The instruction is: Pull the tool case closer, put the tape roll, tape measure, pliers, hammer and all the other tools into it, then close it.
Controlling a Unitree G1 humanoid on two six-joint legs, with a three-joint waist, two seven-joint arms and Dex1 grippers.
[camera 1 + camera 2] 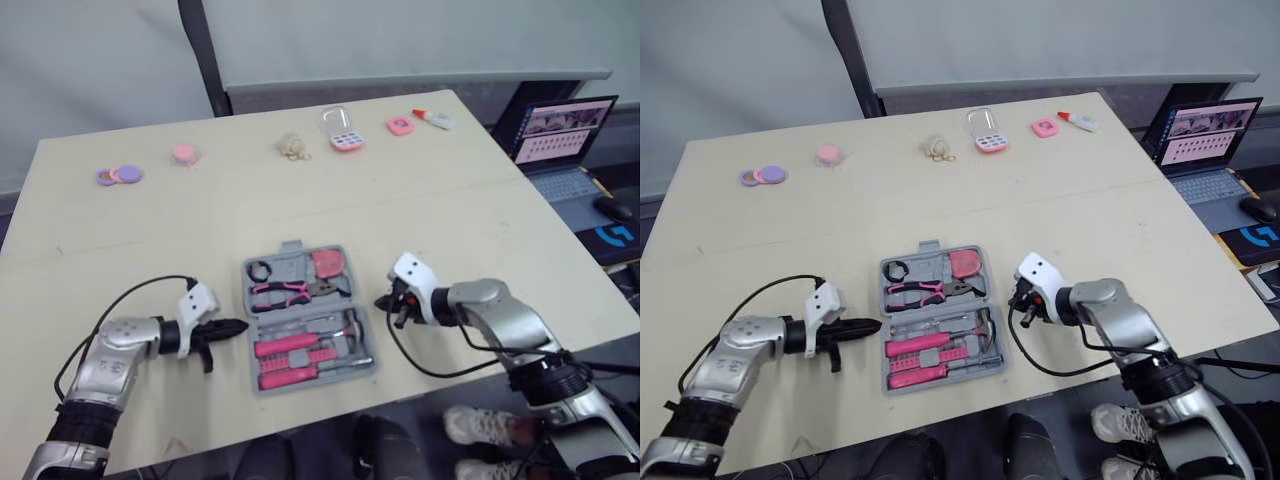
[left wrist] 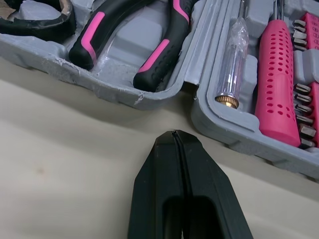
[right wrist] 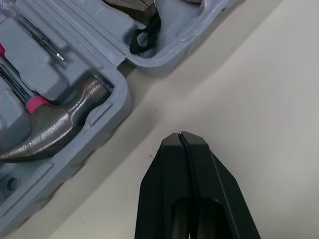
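Note:
The grey tool case (image 1: 301,312) lies open and flat near the table's front edge. Its far half holds the black tape roll (image 1: 259,270), the pink tape measure (image 1: 328,263) and the pink-handled pliers (image 1: 285,291). The near half holds the hammer (image 1: 350,325) and pink screwdrivers (image 1: 290,346). My left gripper (image 1: 236,326) is held shut above the table just left of the case, tips pointing at it. My right gripper (image 1: 384,302) is shut just right of the case, level with its hinge. The left wrist view shows the pliers (image 2: 164,45). The right wrist view shows the hammer head (image 3: 55,124).
Along the table's far side lie purple and pink discs (image 1: 118,175), a pink disc (image 1: 184,153), a beige lump (image 1: 292,147), a small pink box with a clear lid (image 1: 345,130), a pink piece (image 1: 400,125) and a glue tube (image 1: 433,118). An open laptop (image 1: 565,135) stands right of the table.

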